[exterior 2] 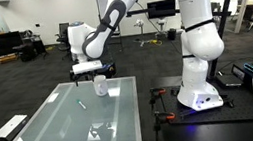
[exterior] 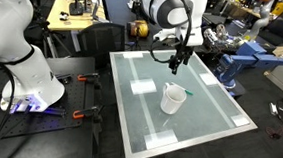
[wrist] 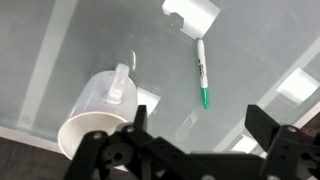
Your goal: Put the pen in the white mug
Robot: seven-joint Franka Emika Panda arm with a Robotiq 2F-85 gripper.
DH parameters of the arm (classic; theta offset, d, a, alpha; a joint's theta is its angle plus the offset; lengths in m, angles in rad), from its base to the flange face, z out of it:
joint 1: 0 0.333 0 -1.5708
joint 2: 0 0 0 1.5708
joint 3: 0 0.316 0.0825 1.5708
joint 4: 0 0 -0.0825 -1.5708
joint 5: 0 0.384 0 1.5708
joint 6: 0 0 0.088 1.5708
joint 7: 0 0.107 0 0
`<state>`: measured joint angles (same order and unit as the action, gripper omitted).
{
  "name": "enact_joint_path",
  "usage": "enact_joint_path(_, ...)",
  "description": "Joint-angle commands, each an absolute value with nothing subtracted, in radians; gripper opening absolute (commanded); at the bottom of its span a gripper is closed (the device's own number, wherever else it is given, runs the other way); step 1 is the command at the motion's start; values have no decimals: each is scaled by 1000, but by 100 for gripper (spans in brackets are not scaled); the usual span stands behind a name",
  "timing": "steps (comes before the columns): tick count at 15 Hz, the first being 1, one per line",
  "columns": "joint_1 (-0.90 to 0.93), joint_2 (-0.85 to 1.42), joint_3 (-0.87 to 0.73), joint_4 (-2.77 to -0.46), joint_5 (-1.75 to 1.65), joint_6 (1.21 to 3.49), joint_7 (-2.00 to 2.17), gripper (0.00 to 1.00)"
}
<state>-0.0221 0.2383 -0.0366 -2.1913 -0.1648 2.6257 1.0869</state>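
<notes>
The white mug (exterior: 172,97) stands upright on the glass-topped table (exterior: 209,124); it shows in both exterior views (exterior 2: 100,83). In the wrist view the mug (wrist: 95,112) is at lower left, mouth open, handle pointing up the frame. The pen (wrist: 202,70) lies flat on the glass beside the mug, white barrel with a green end. It is a thin greenish line in an exterior view (exterior 2: 82,103) and barely shows by the mug in the other (exterior: 191,93). My gripper (wrist: 200,130) (exterior: 175,63) (exterior 2: 92,76) is open and empty, hovering above the table over the mug and pen.
White rectangular patches (exterior: 141,87) show on or under the glass. The robot base (exterior: 26,81) stands beside the table. Desks, chairs and lab equipment (exterior: 234,45) surround it. A white flat object (exterior 2: 11,126) lies on the floor near the table.
</notes>
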Motion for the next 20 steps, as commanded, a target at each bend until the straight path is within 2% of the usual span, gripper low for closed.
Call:
enact_joint_path(1, 17, 313, -77, -2130, -135, 2656, 1105, 100)
enact_joint_path(20, 83, 548, -129, -1942, -55, 2646, 1075, 100)
